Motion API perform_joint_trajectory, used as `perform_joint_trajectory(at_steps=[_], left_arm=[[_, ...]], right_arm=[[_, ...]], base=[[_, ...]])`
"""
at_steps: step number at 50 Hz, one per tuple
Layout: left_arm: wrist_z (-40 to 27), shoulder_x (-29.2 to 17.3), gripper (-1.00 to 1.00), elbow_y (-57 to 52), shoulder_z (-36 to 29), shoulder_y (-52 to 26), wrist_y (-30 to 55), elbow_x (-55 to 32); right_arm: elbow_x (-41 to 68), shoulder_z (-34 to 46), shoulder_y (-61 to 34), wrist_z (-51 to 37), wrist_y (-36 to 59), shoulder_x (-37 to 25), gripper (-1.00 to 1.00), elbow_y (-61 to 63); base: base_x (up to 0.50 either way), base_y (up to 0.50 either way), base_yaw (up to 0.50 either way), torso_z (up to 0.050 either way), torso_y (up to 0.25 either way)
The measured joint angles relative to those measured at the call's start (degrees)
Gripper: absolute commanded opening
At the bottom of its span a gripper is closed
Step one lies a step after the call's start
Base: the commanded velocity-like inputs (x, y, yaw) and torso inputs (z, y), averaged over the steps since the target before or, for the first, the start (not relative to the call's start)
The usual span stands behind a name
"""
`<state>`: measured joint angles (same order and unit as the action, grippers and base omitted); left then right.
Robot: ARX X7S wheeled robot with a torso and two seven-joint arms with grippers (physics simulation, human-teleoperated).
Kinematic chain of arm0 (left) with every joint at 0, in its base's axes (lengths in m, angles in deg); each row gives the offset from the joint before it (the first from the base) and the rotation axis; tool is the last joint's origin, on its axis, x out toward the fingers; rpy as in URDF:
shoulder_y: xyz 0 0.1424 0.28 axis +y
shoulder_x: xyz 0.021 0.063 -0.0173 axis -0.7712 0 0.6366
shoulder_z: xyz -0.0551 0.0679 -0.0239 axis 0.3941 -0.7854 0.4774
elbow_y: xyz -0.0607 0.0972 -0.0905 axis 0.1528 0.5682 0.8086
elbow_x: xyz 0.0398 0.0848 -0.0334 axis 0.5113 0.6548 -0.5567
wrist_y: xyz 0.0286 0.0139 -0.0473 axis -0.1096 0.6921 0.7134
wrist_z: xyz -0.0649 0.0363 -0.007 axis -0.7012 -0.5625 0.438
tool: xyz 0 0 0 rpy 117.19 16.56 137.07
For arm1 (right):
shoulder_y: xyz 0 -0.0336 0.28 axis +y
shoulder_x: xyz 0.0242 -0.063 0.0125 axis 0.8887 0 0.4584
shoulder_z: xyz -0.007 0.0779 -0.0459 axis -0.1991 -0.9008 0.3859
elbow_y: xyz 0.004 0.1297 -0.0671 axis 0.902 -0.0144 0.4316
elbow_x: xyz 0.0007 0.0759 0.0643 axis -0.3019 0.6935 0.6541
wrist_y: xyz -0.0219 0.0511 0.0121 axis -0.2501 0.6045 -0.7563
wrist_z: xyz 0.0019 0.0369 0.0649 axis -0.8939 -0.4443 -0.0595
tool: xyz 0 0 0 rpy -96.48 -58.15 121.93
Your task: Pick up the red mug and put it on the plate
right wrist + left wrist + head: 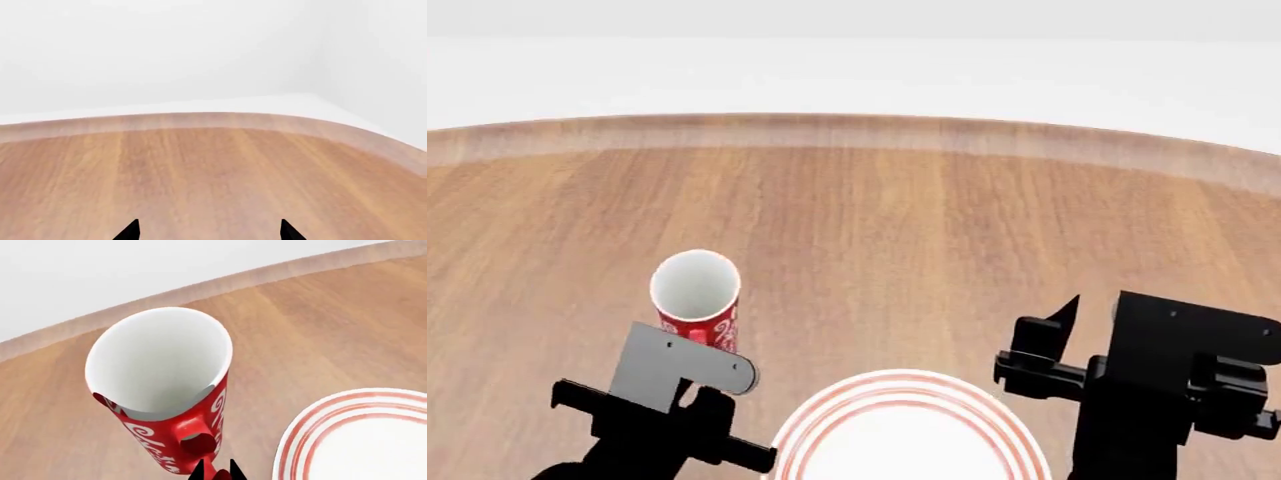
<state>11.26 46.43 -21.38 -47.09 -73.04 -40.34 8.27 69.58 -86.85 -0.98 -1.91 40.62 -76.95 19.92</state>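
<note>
The red mug (167, 440), red with white lettering and white inside, stands out large in the left wrist view. Its handle (200, 442) sits between the two black fingertips of my left gripper (217, 473), which is shut on it. In the head view the mug (698, 300) is just beyond my left arm (674, 375) and to the left of the plate (827, 410). The plate is white with red rings; its rim also shows in the left wrist view (300, 440), close beside the mug. My right gripper (209, 231) is open and empty over bare wood, to the right of the plate (1048, 345).
The wooden table (934, 220) has a curved far edge (868, 130) with a white wall behind it. No other objects show on it.
</note>
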Motion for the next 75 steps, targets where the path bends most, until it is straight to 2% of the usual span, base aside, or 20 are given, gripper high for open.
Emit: perform_joint_trajectory(at_steps=[31,45,52,67,75], left_arm=[[9.7,3.0,-1.0,8.3,-13.4,-3.3,-6.1,-0.9],[11.8,4.5,-1.0,16.0,-19.8,-7.0,-11.4,-5.4],[11.1,4.8,-1.0,21.7,-27.0,-10.7,-15.5,-12.6],[8.6,5.2,-1.0,32.7,-51.9,-19.5,-26.2,-37.4],[8.0,5.2,-1.0,35.5,-59.0,-22.0,-28.0,-44.9]], right_arm=[[1.1,-0.3,-0.1,-0.9,0.7,-0.5,1.0,1.2],[1.3,0.0,-0.1,-0.9,-0.1,-0.6,1.0,0.3],[1.5,0.1,-0.1,-0.9,-0.3,-0.6,1.0,0.0],[1.9,0.1,0.1,-1.0,-0.7,-0.8,1.0,-0.2],[2.0,0.2,0.4,-1.1,-1.1,-0.9,1.0,-0.3]], base=[[0.0,0.0,0.0,0.0,0.0],[0.0,0.0,0.0,0.0,0.0],[0.0,0.0,0.0,0.0,0.001],[0.0,0.0,0.0,0.0,0.0],[0.0,0.0,0.0,0.0,0.0]])
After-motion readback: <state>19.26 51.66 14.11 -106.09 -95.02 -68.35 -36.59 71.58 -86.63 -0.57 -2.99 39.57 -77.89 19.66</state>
